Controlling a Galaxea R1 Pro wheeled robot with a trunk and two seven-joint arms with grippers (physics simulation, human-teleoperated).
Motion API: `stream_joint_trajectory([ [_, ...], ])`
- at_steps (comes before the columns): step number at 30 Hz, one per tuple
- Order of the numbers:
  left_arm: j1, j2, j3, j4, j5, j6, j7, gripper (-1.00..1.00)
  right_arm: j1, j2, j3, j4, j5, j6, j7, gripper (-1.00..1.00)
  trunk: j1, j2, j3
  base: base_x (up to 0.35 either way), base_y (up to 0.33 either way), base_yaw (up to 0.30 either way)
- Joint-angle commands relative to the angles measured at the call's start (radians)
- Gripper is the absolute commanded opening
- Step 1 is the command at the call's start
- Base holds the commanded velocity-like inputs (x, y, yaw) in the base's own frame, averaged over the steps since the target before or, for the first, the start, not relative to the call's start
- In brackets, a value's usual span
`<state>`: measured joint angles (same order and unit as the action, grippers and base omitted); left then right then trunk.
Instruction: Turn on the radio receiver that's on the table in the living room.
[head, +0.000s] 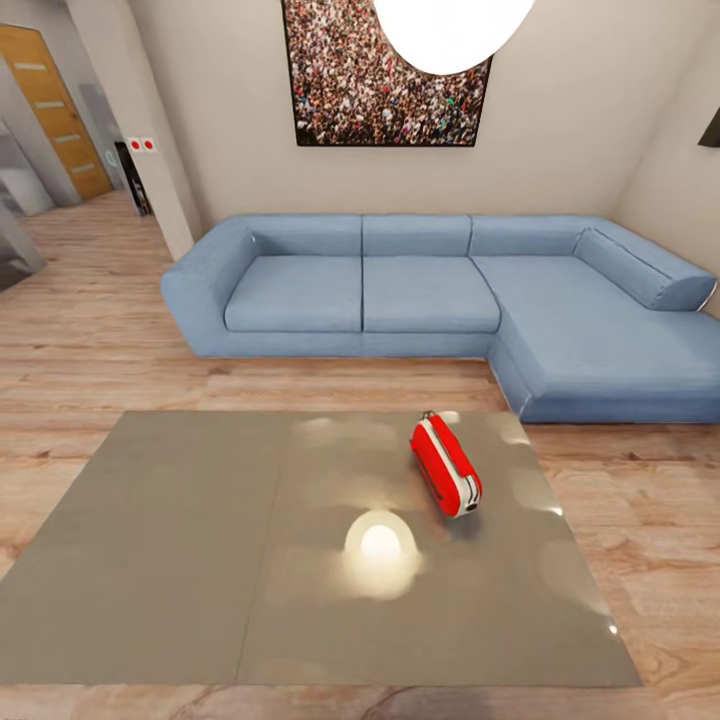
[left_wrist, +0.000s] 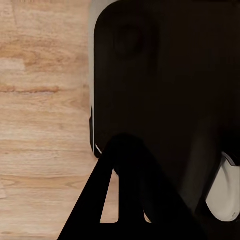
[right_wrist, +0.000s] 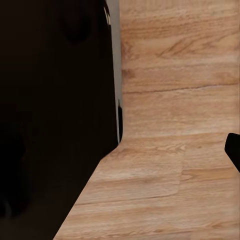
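The bright-red radio receiver (head: 445, 466) lies on its side on the right half of the low table (head: 180, 560), its white side band facing up and a thin dark handle at its far end. The glossy grey top has a centre seam and reflects the lamp beside the radio. In the left wrist view a black wedge-shaped finger (left_wrist: 125, 190) hangs over the wood floor beside the robot's dark body. In the right wrist view a dark tip (right_wrist: 233, 150) pokes in at the picture's edge. How the jaws stand cannot be made out.
A blue L-shaped sofa (head: 420, 300) runs behind the table and along its right. The crowd picture (head: 385, 75) and the white dome lamp (head: 450, 30) hang above. Light wood floor (head: 90, 350) surrounds the table; a hallway with a wooden door (head: 55, 110) opens at far left.
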<state>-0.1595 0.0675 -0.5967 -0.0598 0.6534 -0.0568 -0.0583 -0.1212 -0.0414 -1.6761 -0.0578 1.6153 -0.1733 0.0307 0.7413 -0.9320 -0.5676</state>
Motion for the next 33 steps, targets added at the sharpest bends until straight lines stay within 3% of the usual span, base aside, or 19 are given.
stream_joint_trajectory([
  [1,0.000,0.000,0.000,0.000,-0.001,0.000,0.000,-1.00,0.000,0.000,0.000,0.000,0.000,0.000,0.000,1.00,0.000,0.000,0.002,0.000,0.000,0.100],
  [33,0.000,0.000,0.000,0.000,-0.001,0.000,0.000,-1.00,0.000,0.000,-0.001,0.000,0.000,0.001,0.000,1.00,0.000,0.000,0.050,0.000,0.000,0.099],
])
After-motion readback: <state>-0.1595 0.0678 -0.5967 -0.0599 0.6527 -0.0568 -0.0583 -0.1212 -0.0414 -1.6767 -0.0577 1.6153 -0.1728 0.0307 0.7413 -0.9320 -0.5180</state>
